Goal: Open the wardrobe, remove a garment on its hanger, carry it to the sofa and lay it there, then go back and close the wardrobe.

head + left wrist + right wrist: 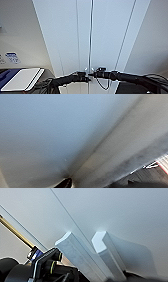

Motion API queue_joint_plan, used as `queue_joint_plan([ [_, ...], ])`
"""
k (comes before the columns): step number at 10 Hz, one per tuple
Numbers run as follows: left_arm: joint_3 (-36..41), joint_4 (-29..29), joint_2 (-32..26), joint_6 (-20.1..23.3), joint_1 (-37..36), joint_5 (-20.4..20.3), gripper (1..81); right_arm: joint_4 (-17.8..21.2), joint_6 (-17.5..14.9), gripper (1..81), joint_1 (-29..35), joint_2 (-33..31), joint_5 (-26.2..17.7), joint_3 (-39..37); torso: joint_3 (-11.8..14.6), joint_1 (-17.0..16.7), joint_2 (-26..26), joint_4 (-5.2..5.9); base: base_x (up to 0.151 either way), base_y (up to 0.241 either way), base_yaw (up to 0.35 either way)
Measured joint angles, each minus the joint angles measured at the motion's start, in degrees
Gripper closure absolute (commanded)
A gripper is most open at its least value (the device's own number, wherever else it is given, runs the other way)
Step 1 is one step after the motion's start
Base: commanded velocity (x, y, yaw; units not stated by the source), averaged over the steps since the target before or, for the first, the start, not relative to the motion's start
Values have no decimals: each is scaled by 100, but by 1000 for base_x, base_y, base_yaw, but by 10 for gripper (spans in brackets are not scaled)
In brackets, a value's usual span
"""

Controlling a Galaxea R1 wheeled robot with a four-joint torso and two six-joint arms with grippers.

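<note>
Head view looks down a tall white wardrobe [75,37] that fills the middle of the frame, its two plain doors meeting at a thin vertical seam just right of centre. Pale wall runs down either side of it. At the lower left lies a white board-like panel [22,78] with something blue [6,76] beside it and a small blue-and-white label [12,57] on the wall above.

Two black arms come in along the bottom edge, one from each side, and meet at the seam. The left gripper [85,75] and the right gripper [96,73] both sit at the two small handles [89,69] low on the doors. Whether their fingers are spread or pressed together I cannot tell.

Right wrist view shows the two white handles [100,255] close up, standing side by side out of the door face, one on each side of the seam. Left wrist view shows a blurred pale door surface [55,131].
</note>
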Motion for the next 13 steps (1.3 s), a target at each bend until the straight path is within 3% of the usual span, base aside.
queue_joint_plan([
  [6,1790,408,-896,11,149,-94,10,-35,-102,10,-251,-332,568,614,-4,18,11,0,0,0,0],
  [9,2944,641,-1596,49,441,-152,10,-35,-179,10,-552,-778,909,1323,-6,24,18,0,0,0,0],
  [13,4358,734,-2706,124,1111,-775,10,-99,-188,10,-896,-1582,890,2444,-4,26,18,0,0,0,0],
])
